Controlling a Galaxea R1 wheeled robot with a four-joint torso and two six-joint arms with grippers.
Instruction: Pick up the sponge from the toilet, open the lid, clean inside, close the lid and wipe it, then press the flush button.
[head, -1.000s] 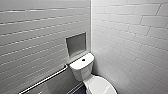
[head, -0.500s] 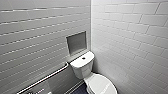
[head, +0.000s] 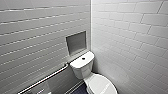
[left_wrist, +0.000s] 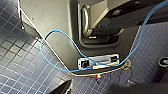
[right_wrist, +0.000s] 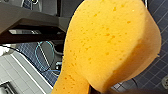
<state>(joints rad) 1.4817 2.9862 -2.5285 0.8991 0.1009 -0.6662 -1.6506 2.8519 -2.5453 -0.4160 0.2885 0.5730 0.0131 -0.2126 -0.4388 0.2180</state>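
My right tool (right_wrist: 100, 89) is clenched on the small orange porous sponge (right_wrist: 110, 42). The sponge bulges out just in front of the tool, and the dark blue small-tiled floor (right_wrist: 155, 70) lies well below it. Nothing else bears it, so I judge the grip real and the pick-up step done. Almost nothing has changed in the last second. In the head view the white glossy ceramic toilet (head: 86, 72) sits in the same corner spot as a moment ago, so I take it that my base and head have stayed put and I have not closed in. Its smooth white oval lid (head: 101, 83) is down as it was, and the small round dark flush button (head: 83, 59) on the tank top looks untouched. The toilet seems well apart from the sponge-carrying tool, so opening the lid is the step in hand and has not started. My left tool (left_wrist: 100, 89) hangs low over the same floor, near my own grey base and a loose blue cable (left_wrist: 57, 50). It is released. A metal grab bar (head: 47, 78) runs along the tiled wall beside the tank, below a square recessed niche (head: 76, 43).
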